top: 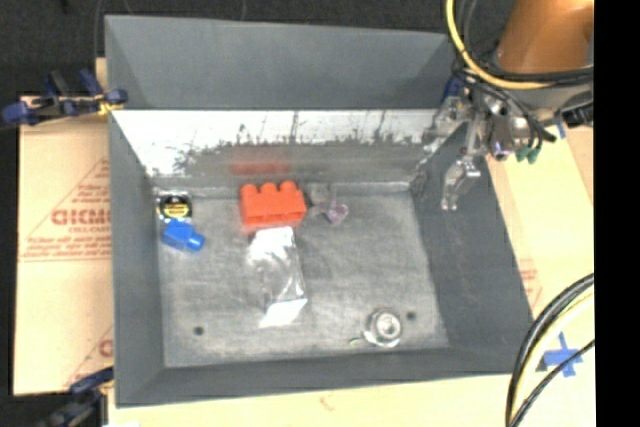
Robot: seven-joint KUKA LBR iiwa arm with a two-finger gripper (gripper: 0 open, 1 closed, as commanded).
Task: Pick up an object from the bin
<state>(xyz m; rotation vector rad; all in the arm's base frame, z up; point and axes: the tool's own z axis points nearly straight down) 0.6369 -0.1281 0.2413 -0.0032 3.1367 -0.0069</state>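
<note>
My gripper (440,183) hangs over the bin's right slope near the back right corner, above the floor. Its two metal fingers (452,190) stand apart, open, with nothing between them. Nearest to it on the bin floor lies a small pale purple piece (338,212), well to the left of the fingers. An orange-red toy brick (271,203) with studs along its top sits further left, by the back wall. A clear crumpled plastic bag (276,275) lies just in front of the brick.
A small yellow-and-black tape measure (174,207) and a blue piece (184,237) lie at the left side of the floor. A round shiny metal thing (384,327) rests near the front right. The arm with its orange cover and cables reaches in from the upper right.
</note>
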